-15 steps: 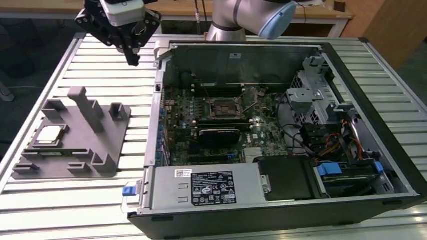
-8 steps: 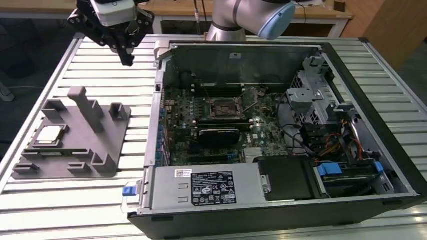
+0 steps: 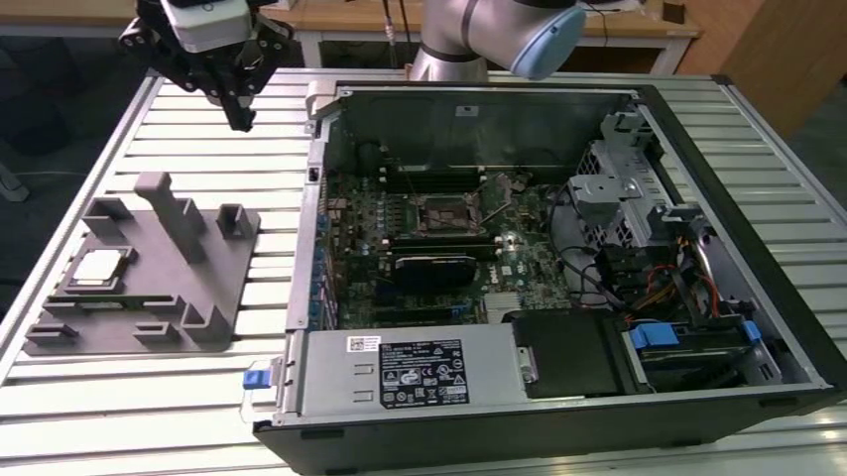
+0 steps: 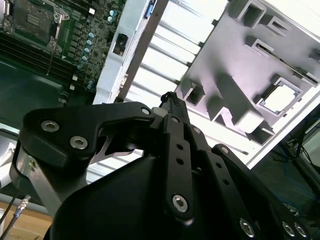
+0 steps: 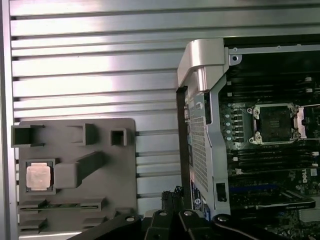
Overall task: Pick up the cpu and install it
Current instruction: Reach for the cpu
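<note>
One cpu (image 3: 99,268) in grey fixture (image 3: 232,278); hand (image 3: 242,121) well apart, closed, empty

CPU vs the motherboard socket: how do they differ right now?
Place: the cpu lies in a recess of the grey fixture on the table; the socket sits on the board inside the open computer case. Look: the cpu's top is pale and silvery; the socket's middle is dark inside a metal frame. Both are square and lie flat.
</note>
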You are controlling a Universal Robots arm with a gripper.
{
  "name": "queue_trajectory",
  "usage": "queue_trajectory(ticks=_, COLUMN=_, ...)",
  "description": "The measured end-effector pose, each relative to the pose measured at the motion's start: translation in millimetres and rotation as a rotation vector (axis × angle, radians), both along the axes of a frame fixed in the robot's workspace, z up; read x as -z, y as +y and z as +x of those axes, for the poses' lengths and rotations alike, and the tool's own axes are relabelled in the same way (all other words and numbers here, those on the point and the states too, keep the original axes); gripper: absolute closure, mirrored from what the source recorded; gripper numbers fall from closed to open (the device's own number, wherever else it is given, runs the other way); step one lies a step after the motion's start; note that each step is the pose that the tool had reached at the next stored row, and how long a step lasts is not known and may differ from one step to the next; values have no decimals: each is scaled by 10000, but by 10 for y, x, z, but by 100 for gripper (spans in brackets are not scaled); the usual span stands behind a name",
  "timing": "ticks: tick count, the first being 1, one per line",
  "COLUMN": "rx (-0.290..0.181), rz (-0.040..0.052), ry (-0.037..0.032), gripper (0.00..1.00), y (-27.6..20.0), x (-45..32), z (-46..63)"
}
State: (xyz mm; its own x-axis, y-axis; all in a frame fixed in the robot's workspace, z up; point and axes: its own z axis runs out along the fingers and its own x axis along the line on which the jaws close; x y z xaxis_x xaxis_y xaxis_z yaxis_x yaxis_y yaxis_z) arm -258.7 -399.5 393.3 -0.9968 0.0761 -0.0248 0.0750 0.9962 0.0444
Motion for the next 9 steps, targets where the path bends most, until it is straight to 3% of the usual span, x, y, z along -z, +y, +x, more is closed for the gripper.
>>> queue_trajectory(ticks=9, rx=2, rz=1, ry=-1, gripper=89, y=-2, x=0, z=-114)
